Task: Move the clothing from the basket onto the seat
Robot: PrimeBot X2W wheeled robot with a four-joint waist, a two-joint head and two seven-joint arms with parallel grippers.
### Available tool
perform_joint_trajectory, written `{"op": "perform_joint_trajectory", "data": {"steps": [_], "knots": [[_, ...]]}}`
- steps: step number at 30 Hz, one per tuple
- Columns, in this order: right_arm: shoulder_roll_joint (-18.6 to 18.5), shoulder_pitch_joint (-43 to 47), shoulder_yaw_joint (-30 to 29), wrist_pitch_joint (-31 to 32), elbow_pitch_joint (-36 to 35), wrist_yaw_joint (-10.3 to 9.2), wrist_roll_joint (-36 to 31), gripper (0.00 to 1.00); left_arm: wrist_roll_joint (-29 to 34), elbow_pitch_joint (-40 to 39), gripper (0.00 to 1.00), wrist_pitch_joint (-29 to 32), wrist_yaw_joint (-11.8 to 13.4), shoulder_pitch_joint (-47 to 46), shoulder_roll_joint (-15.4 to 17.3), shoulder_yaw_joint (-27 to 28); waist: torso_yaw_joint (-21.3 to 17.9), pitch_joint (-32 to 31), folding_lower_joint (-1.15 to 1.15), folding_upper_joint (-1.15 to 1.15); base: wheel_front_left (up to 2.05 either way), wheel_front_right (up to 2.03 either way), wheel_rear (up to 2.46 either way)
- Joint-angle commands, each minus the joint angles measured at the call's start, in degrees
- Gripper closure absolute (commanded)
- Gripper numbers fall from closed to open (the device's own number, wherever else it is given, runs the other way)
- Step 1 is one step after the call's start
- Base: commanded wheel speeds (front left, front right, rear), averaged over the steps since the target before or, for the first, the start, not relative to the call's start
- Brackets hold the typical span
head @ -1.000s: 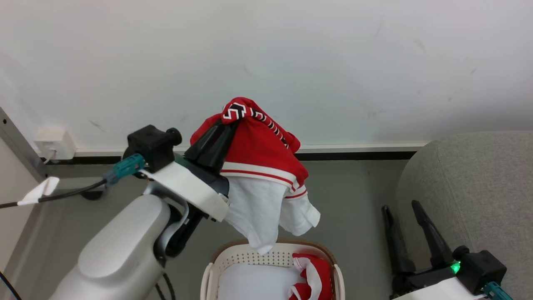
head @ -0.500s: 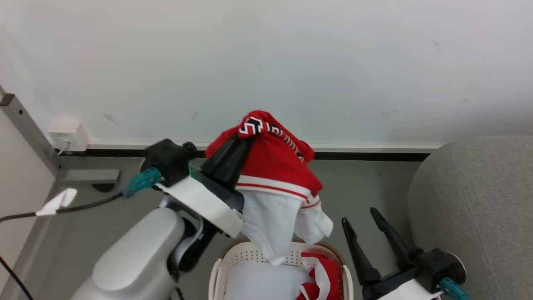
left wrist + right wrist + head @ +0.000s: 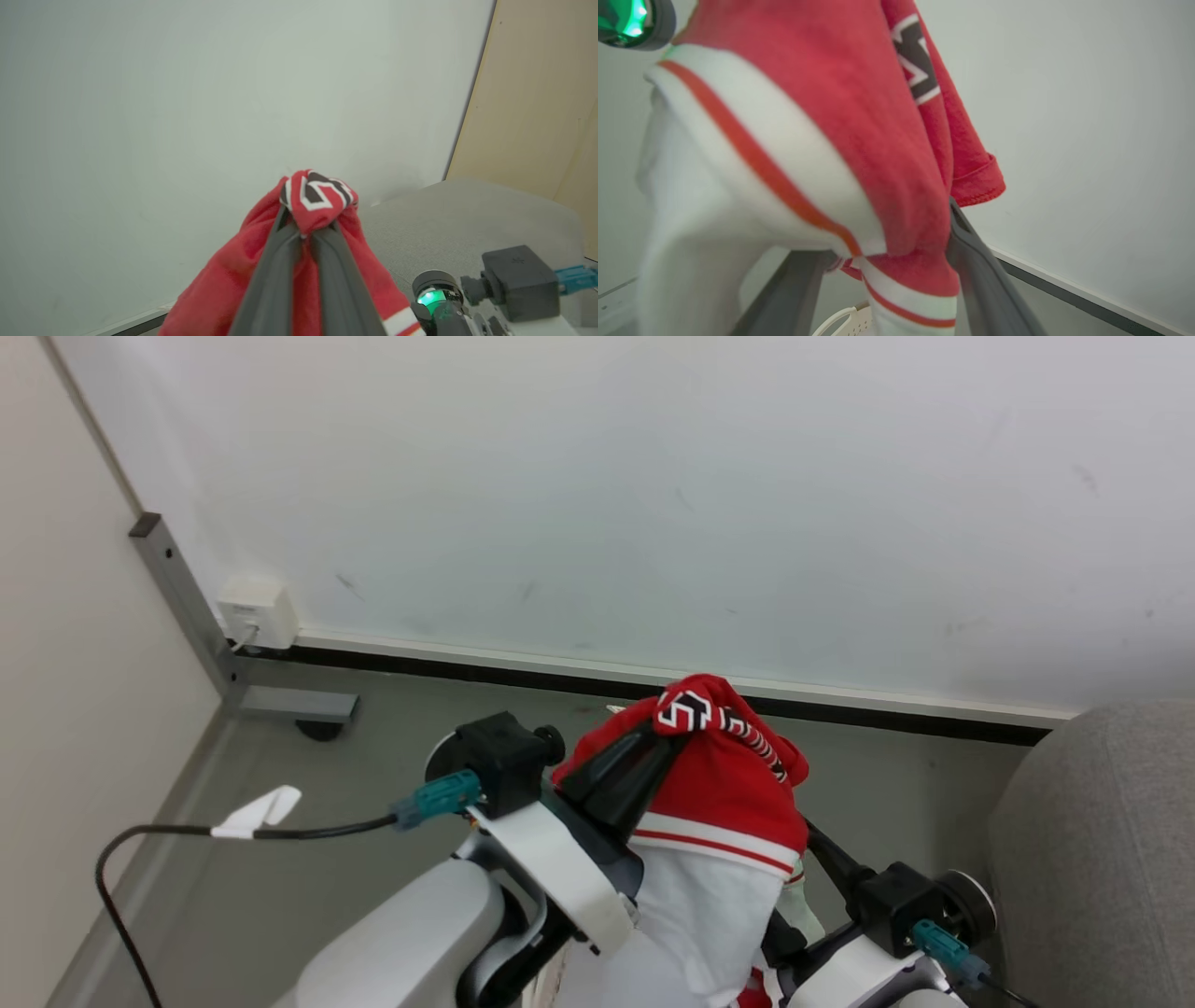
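My left gripper (image 3: 670, 735) is shut on a red garment (image 3: 724, 784) with white trim and black-and-white letters, holding it up in the air. Its white lower part (image 3: 705, 915) hangs down over the basket, of which a bit of rim (image 3: 840, 319) shows. In the left wrist view the fingers (image 3: 280, 275) pinch a red fold (image 3: 317, 196). My right gripper (image 3: 805, 845) is open right behind the hanging cloth, tips hidden. Its fingers (image 3: 985, 280) stand wide apart on either side of the striped hem (image 3: 906, 289). The grey seat (image 3: 1102, 849) is at the right.
A white wall rises straight ahead, with a dark skirting strip (image 3: 560, 677) along the grey floor. At the left are a wall socket box (image 3: 257, 611), a slanted metal post (image 3: 182, 597) and a black cable with a white tag (image 3: 252, 810).
The camera has tilted, so the whole picture shifted and the basket slid under the bottom edge. My right gripper moved left, from beside the seat to under the hanging garment. The left still holds it.
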Motion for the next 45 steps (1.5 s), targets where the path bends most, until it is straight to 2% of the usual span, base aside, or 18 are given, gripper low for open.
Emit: {"op": "perform_joint_trajectory", "data": {"steps": [1, 12, 13, 14, 15, 16, 29, 39, 40, 42, 45], "knots": [[-0.25, -0.9, 0.18, 0.05, 0.42, -0.12, -0.58, 0.0, 0.28, -0.48, 1.0, 0.31, -0.3, 0.97, -0.3, -0.43, 1.2, -0.32, 0.0, 0.0, 0.0, 0.0, 0.0], [-0.42, -2.96, 1.6, 0.05, 3.2, -0.12, -0.58, 0.0, -0.01, -1.36, 1.0, 1.57, -0.93, 1.91, -1.33, -3.53, 4.89, -0.84, 0.0, 0.0, 0.0, 0.0, 0.0], [-0.42, -3.0, 1.66, 0.05, 3.4, -0.12, -0.35, 0.16, -0.1, -1.41, 1.0, 1.61, -0.91, 1.96, -1.26, -3.55, 5.03, -0.85, 0.0, 0.0, 0.0, 0.0, 0.0], [-0.42, -3.06, 1.7, 0.05, 3.55, -0.12, -0.25, 0.56, -0.23, -1.46, 1.0, 1.62, -0.86, 2.03, -1.19, -3.55, 5.14, -0.85, 0.0, 0.0, 0.0, 0.0, 0.0], [-0.41, -3.16, 1.77, 0.05, 3.42, -0.12, -0.13, 0.81, -0.37, -1.49, 1.0, 1.61, -0.75, 2.14, -1.12, -3.51, 5.23, -0.83, 0.0, 0.0, 0.0, 0.0, 0.0], [-0.39, -3.23, 1.77, 0.05, 3.04, -0.12, 0.06, 1.0, -0.42, -1.49, 1.0, 1.57, -0.62, 2.21, -1.02, -3.44, 5.28, -0.8, 0.0, 0.0, 0.0, 0.0, 0.0], [-0.42, -1.7, 0.43, 0.04, 0.81, -0.12, 1.48, 1.0, -1.34, -0.36, 1.0, 0.78, 0.02, 2.82, 0.01, -2.76, 4.25, -0.17, 0.0, 0.0, 0.0, 0.0, 0.0], [-0.28, 0.02, -2.78, 0.04, -2.26, -0.12, 4.34, 1.0, -1.11, 0.72, 1.0, 0.53, 0.07, 3.19, 0.46, -3.25, 1.92, 0.15, 0.0, 0.0, 0.0, 0.0, 0.0], [-0.27, 0.18, -3.39, 0.04, -2.66, -0.12, 4.52, 1.0, -1.02, 0.73, 0.75, 0.51, 0.15, 3.18, 0.39, -3.33, 1.55, 0.2, 0.0, 0.0, 0.0, 0.0, 0.0], [-0.26, 0.75, -4.61, 0.04, -3.54, -0.12, 5.08, 1.0, -0.92, 0.54, 0.0, 0.37, 0.11, 3.21, 0.3, -3.43, 0.6, 0.31, 0.0, 0.0, 0.0, 0.0, 0.0], [-0.22, 1.22, -6.34, 0.04, -5.14, -0.12, 5.94, 1.0, -0.89, 0.31, 0.0, 0.32, 0.26, 3.5, 0.44, -3.62, -1.24, 0.57, 0.0, 0.0, 0.0, 0.0, 0.0]]}}
